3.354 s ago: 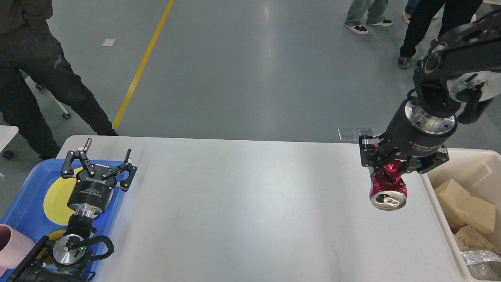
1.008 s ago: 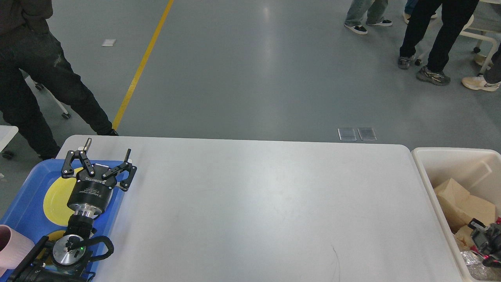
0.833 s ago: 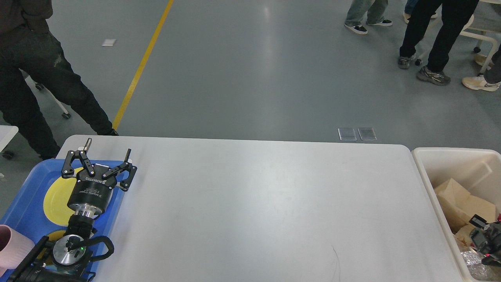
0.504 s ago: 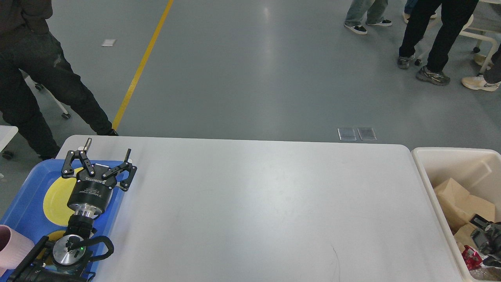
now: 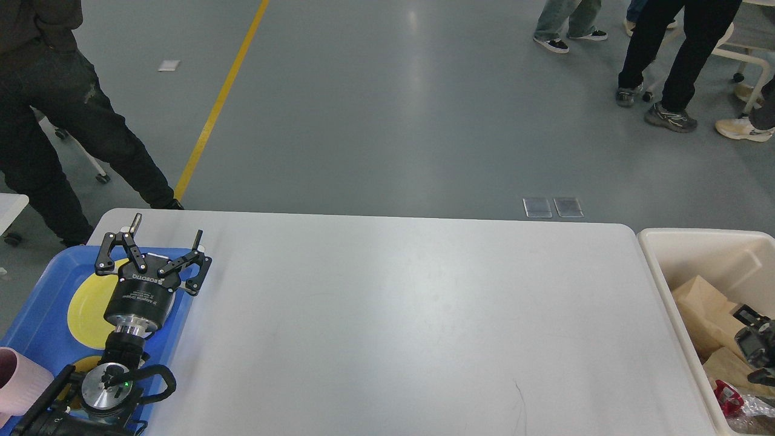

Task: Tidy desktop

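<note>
Your desktop [image 5: 387, 327], filling the lower centre, looks rigid, smooth and heavy, offering no grasp; left gripper [image 5: 152, 254] spread empty lower left, right gripper [image 5: 757, 345] unreadable at right edge.

The desktop [image 5: 393, 321] lies bare across its middle and far edge, giving a gripper open passage from side to side. At its left end the left gripper [image 5: 162, 242], fingers spread, hangs over the blue tray [image 5: 36, 303] with its yellow plate [image 5: 85, 303]. At the right end the cream bin [image 5: 684, 242] holds cardboard pieces [image 5: 702, 303], with the right gripper [image 5: 757, 345] low among them.
</note>
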